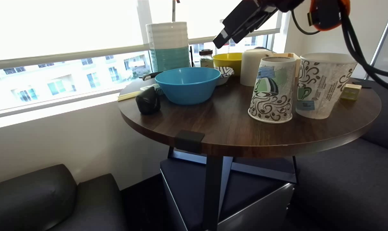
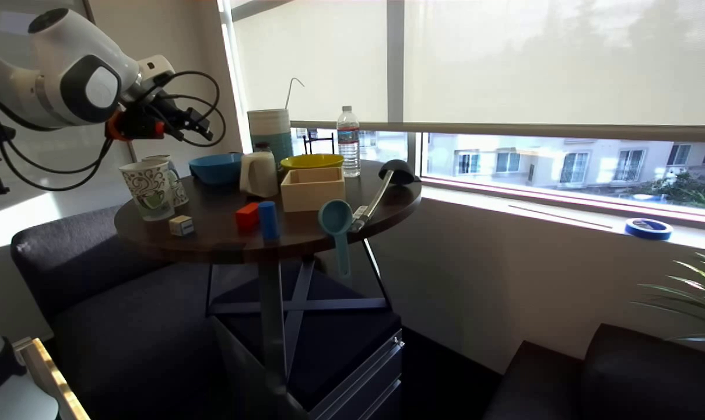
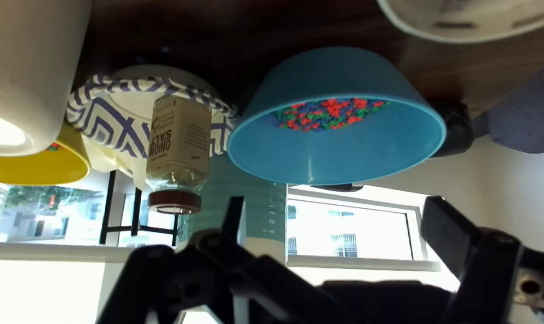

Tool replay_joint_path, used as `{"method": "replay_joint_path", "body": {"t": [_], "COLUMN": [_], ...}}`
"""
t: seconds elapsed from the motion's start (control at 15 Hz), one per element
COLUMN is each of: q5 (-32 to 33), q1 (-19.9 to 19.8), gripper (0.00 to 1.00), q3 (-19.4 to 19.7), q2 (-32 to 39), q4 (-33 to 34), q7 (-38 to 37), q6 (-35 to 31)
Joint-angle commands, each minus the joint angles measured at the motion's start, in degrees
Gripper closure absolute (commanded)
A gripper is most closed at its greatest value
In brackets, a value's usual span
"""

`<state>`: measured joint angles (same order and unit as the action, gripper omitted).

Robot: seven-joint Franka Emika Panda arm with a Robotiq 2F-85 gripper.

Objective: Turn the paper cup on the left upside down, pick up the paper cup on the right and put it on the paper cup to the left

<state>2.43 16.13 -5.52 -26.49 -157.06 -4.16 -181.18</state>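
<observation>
Wrist view: shows the gripper (image 3: pixel 337 225) with its fingers (image 3: pixel 449 236) spread wide and nothing between them. Hangs higher than the upside-down cup (image 2: pixel 179 186) in both exterior views, aimed away from it rather than down onto it. Finds the upright cup (image 1: pixel 323 85), by judgement the next to lift, below the gripper and on the far side of the upside-down cup from it, in both exterior views. Stands mouth up, long axis vertical, just beside the upside-down cup (image 1: pixel 272 93), across a narrow gap in an exterior view. Cannot be picked out for certain in the wrist view. Likely calls for drawing back, tipping the fingers down and straddling the upright cup's wall, then lifting clear before lowering onto the upside-down cup (already bottom up, so probably half the job done). Risks nudging the upside-down cup on the way in, so close to the upright cup. Must also spare a small block (image 2: pixel 181 226), in front of the upside-down cup in an exterior view. Shows, in an exterior view, a cream-coloured jug (image 1: pixel 250 70) behind the upside-down cup and a blue bowl (image 1: pixel 187 86) off to its left. Leaves the red block (image 2: pixel 248 217) and the blue cylinder (image 2: pixel 269 220) well apart from the upside-down cup, so hardly in the way.
</observation>
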Motion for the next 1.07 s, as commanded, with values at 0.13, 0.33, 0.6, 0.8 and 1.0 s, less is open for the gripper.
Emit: {"method": "replay_joint_path", "body": {"t": [0.13, 0.33, 0.6, 0.8, 1.0], "q5": [0.53, 0.56, 0.9, -0.21, -1.55], "q1": [-12.01, -15.58, -16.34, -15.04, -14.06], "gripper": [0.0, 0.0, 0.0, 0.0, 0.0], "q3": [-10.93, -13.57, -13.59, -11.43, -9.62], "q2": [-13.18, -16.99, -20.0, -21.66, -21.92], "q4": [1.38, 4.72, 9.51, 11.69, 12.13], "q7": [-5.72, -11.62, -16.21, -16.97, -16.98], "q6": [18.12, 32.08, 51.4, 65.35, 73.12]}}
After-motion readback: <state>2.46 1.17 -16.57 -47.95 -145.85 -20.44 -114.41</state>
